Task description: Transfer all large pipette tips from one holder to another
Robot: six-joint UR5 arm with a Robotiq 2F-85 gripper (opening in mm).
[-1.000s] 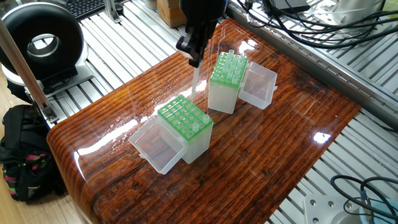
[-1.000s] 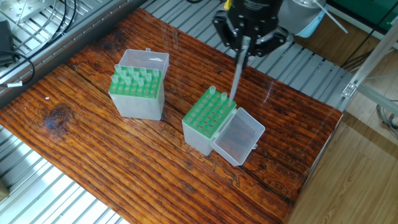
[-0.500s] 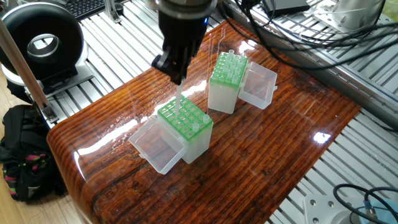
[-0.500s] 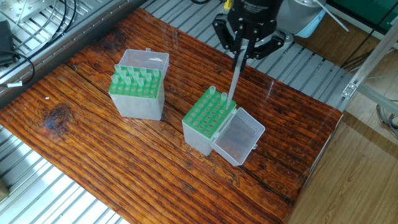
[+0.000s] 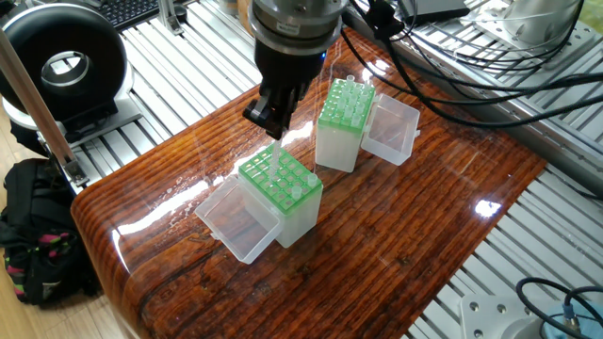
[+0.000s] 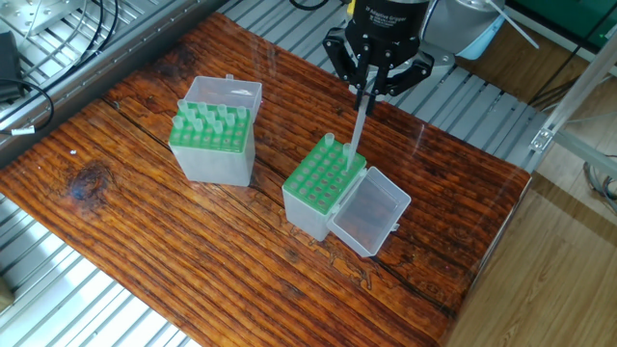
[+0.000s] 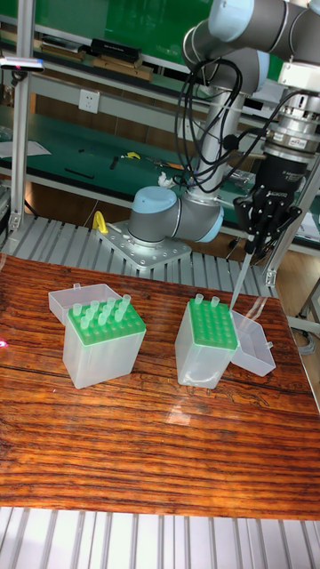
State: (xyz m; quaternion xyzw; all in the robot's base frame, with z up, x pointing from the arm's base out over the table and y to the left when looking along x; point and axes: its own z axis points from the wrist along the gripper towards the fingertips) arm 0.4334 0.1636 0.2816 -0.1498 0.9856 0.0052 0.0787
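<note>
Now the gripper [image 6: 366, 85], clamped on a pipette tip [image 6: 355, 130], has moved over the near rack's [image 6: 326, 173] back edge; the rack's open lid lies toward seven o'clock

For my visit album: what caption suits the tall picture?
Robot gripper lowers a pipette tip toward the nearly empty green rack.

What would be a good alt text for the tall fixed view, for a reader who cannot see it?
A robot gripper holds one pipette tip in its fingers, lowering it toward the green rack of the right holder on a wooden table. The left holder carries many more tips. Both holders have their clear lids open.
</note>
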